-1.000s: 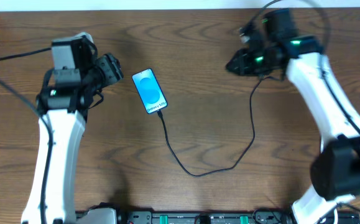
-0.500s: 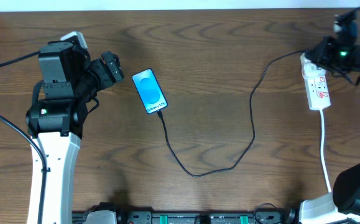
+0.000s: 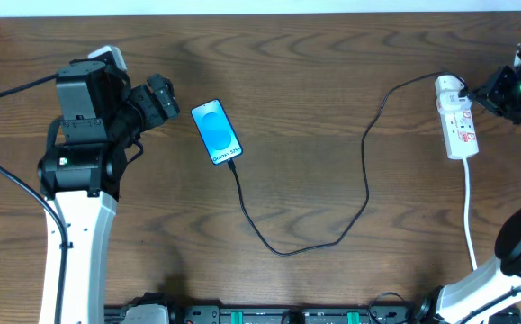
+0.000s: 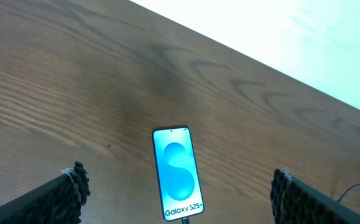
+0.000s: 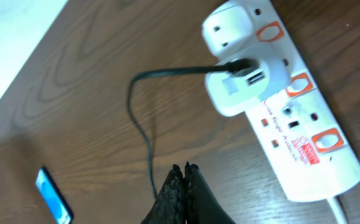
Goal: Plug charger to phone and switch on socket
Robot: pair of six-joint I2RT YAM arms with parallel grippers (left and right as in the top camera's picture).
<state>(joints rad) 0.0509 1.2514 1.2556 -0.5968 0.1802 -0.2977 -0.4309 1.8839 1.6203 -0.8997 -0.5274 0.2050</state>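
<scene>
The left gripper (image 3: 162, 101) hangs wide open just beside the phone (image 3: 217, 132), holding nothing. From the left wrist, its two black fingers (image 4: 68, 194) stand far apart at the frame's bottom corners with the phone between them.

The phone lies flat on the wooden table (image 3: 332, 54), left of centre. Its screen glows cyan with a deeper blue shape and black "Galaxy S25+" lettering.

The charger (image 3: 365, 180) meets the phone's lower end, and its small black connector tip (image 3: 231, 162) sits right at that edge. From there the thin black cable sweeps down toward the near side of the table. It then curls back up and across to the right.

Over on the right lies the socket (image 3: 458, 121), a narrow white power strip flat on the wood with orange-red switches along its face. Its thick white cord (image 3: 470, 216) trails toward the near edge.

The charger's white plug (image 5: 239, 87) is seated in the strip near its far end, cable leaving to the side. The pictures do not settle whether any switch is pressed on.

The right gripper (image 5: 184, 171) hovers just beside that far end with its fingers pressed together, gripping nothing. From the right wrist, its tips sit over bare wood, apart from the strip.
</scene>
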